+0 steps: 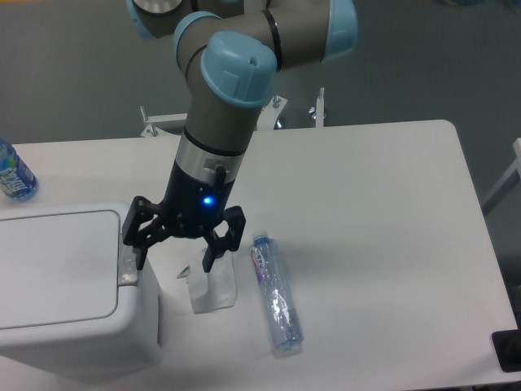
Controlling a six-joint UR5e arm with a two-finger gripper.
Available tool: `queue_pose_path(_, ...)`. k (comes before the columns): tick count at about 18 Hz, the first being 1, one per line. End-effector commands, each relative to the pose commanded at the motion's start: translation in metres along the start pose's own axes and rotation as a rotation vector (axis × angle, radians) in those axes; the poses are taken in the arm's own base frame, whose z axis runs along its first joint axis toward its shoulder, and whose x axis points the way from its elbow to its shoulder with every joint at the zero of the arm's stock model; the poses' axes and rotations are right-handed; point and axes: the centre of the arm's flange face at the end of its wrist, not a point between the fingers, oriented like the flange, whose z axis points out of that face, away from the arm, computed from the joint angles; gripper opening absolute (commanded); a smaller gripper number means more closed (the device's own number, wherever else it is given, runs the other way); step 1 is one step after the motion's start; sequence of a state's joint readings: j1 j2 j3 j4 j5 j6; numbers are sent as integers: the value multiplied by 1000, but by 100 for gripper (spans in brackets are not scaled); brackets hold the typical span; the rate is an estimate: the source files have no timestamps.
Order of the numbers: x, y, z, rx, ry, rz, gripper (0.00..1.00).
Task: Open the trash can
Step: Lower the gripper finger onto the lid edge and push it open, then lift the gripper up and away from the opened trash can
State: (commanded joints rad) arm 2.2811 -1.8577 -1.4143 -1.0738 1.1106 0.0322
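Seen from the single fixed camera above a white table [366,204], the UR5e arm's black two-finger gripper [173,251] hangs with its fingers spread wide and nothing between them. The large boxy white plastic trash can [73,326] with rounded corners occupies the table's near left corner, its flat rectangular lid [57,265] shut and level.

The move ahead appears to turn on one relation: the small grey push-button latch [128,265] sits at the middle of the bin's right-hand edge, and the gripper finger on the left in the picture is directly over or just touching it, while the other finger hangs off to the right, past the bin's side, above a crumpled piece of white paper [210,289]. Whether the finger is actually pressing the latch cannot be told from this angle. The lid's long axis runs left to right in the picture, with the latch at the end nearest the arm, so a short downward push looks like all that is needed.

A clear crushed plastic bottle [275,297] lies flat just right of the paper, well clear of the bin. A blue-labelled bottle [12,175] stands at the far left edge of the table.
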Motion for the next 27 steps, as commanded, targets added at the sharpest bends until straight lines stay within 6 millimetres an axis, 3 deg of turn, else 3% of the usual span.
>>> queue_pose_path(27,0,3,8,-3,-9,6,100)
